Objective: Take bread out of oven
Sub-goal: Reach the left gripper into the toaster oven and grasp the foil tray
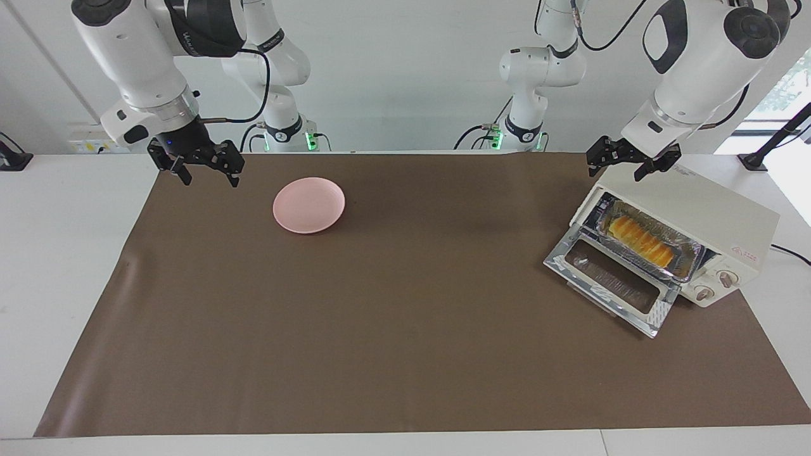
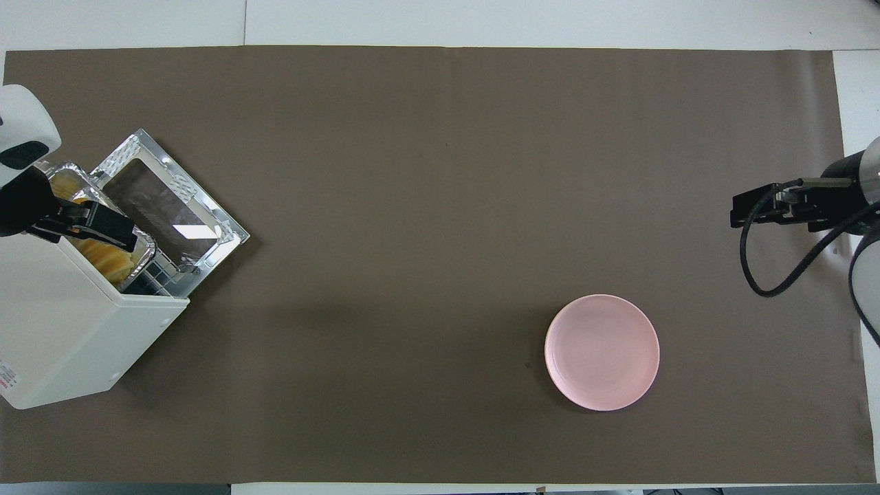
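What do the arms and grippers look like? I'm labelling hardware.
Both arms are glossy white with black joint bands. The left gripper and right gripper are black, two-fingered, linkage-built. A black cable loops from each arm's wrist. Green lights glow at the bases.

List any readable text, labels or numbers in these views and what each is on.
None can be read.
Oven: red mark on its side panel, too small to read.
Oven top edge under the left gripper: faint grey lettering, partly hidden, illegible.
Right arm's black wrist: pale lettering, too blurred to read.
Oven knobs: no legible markings.
Bread, pink plate: no text.
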